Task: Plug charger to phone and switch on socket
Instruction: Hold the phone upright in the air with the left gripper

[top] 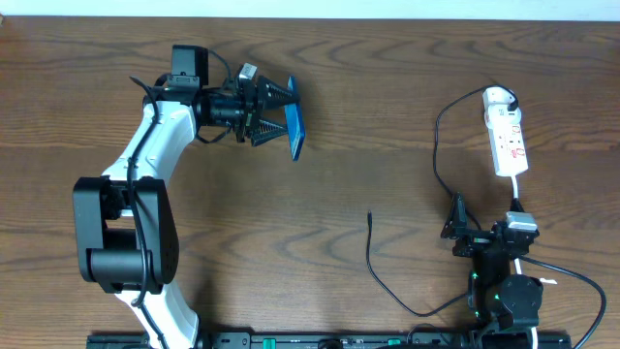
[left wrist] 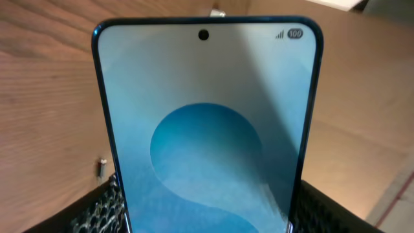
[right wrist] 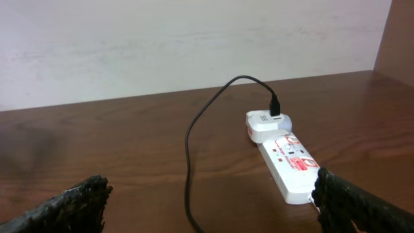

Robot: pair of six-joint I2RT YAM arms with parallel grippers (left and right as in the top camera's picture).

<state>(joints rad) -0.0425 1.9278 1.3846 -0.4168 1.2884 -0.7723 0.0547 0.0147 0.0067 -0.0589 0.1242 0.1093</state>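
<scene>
My left gripper (top: 274, 110) is shut on the phone (top: 294, 117) and holds it on edge above the table at the upper left. In the left wrist view the phone's blue screen (left wrist: 207, 129) fills the frame between my fingers. The charger's black cable (top: 438, 155) runs from a white adapter on the far end of the socket (top: 508, 141), a white power strip at the right, down and round to its free tip (top: 370, 216) lying mid-table. My right gripper (top: 463, 228) is open and empty, near the table's front right. The socket (right wrist: 291, 162) and cable (right wrist: 189, 149) lie ahead of it.
The socket's white cord (top: 516, 191) runs down toward the right arm's base. A pale wall (right wrist: 194, 45) stands behind the table's far edge. The cable tip also shows small in the left wrist view (left wrist: 101, 167).
</scene>
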